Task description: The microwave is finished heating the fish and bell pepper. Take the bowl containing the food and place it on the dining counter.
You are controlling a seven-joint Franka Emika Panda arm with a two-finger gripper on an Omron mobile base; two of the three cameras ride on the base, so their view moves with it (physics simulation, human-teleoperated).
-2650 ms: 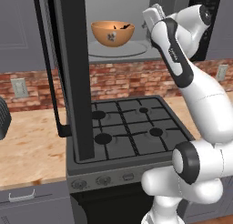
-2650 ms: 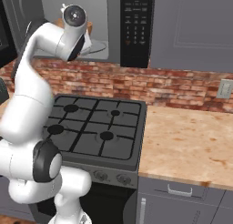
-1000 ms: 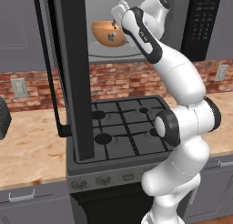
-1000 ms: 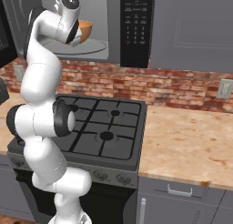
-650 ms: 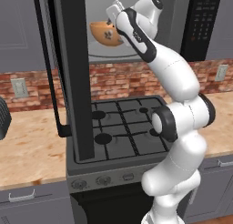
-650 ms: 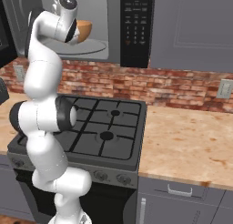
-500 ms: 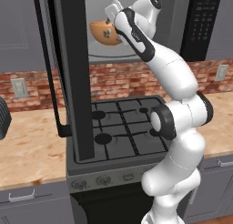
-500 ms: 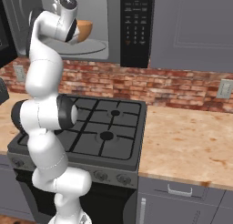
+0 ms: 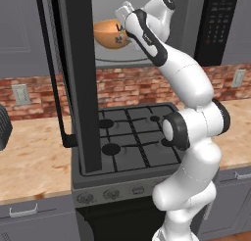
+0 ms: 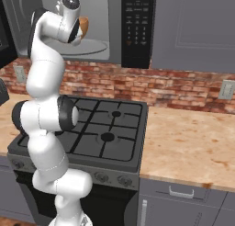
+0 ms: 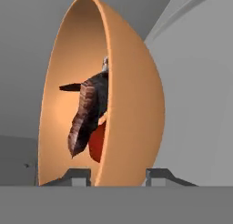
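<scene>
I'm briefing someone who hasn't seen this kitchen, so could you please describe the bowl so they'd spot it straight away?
Above the gas stove, the microwave stands with its black door swung open. Inside, on the round turntable, sits the bowl, with the claw at its rim. It is the one glossy orange-tan thing against grey walls, holding the fish and bell pepper.

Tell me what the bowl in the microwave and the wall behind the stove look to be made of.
The bowl: probably glazed ceramic or smooth plastic; its orange-tan surface is even, with a soft sheen inside. The render leaves it open which.
The wall behind the stove: brick, matte and rough; staggered red-brown blocks with pale mortar lines between them.
</scene>
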